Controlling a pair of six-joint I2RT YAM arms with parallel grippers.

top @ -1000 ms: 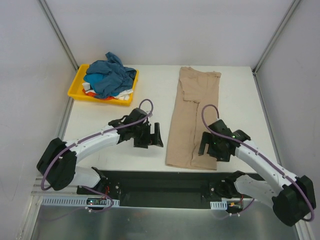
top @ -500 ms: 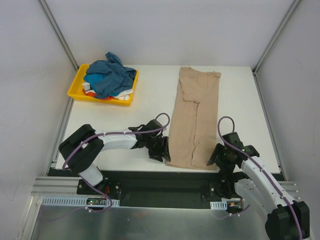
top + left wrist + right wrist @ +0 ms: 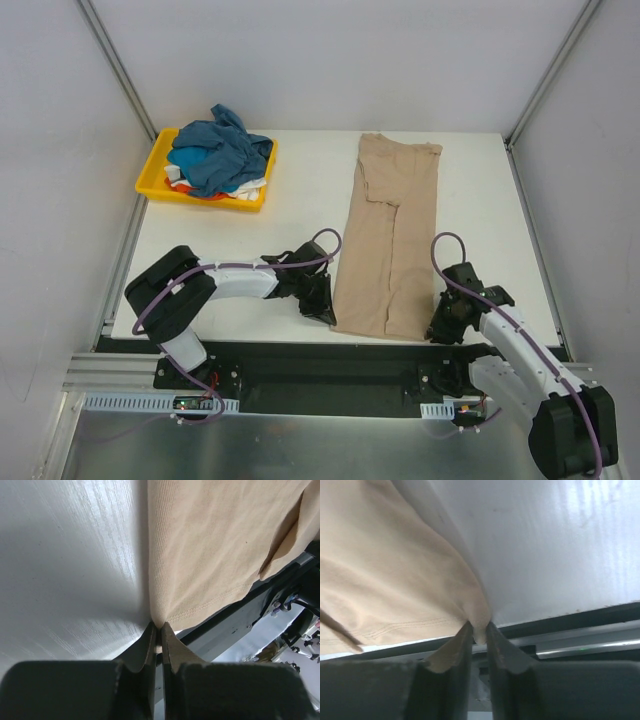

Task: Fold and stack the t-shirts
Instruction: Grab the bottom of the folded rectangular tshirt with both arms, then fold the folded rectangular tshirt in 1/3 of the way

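Note:
A beige-tan t-shirt point(image 3: 390, 240) lies folded into a long strip down the white table point(image 3: 300, 210), its hem at the near edge. My left gripper point(image 3: 328, 313) is shut on the near left corner of that hem; in the left wrist view the cloth point(image 3: 210, 550) is pinched between the fingertips point(image 3: 159, 628). My right gripper point(image 3: 437, 331) is shut on the near right corner, with a fold of the beige cloth point(image 3: 385, 580) squeezed between its fingers point(image 3: 479, 630). A teal-blue t-shirt point(image 3: 215, 150) lies heaped over white and orange-red ones in the back left tray.
The yellow tray point(image 3: 152, 178) holding the heap stands at the table's back left corner. A black rail point(image 3: 330, 365) runs along the table's near edge just below both grippers. Grey walls close in the left, back and right sides.
Both grippers came down from above the table to its near edge and shut on the beige shirt's two hem corners. The shirt has barely shifted.

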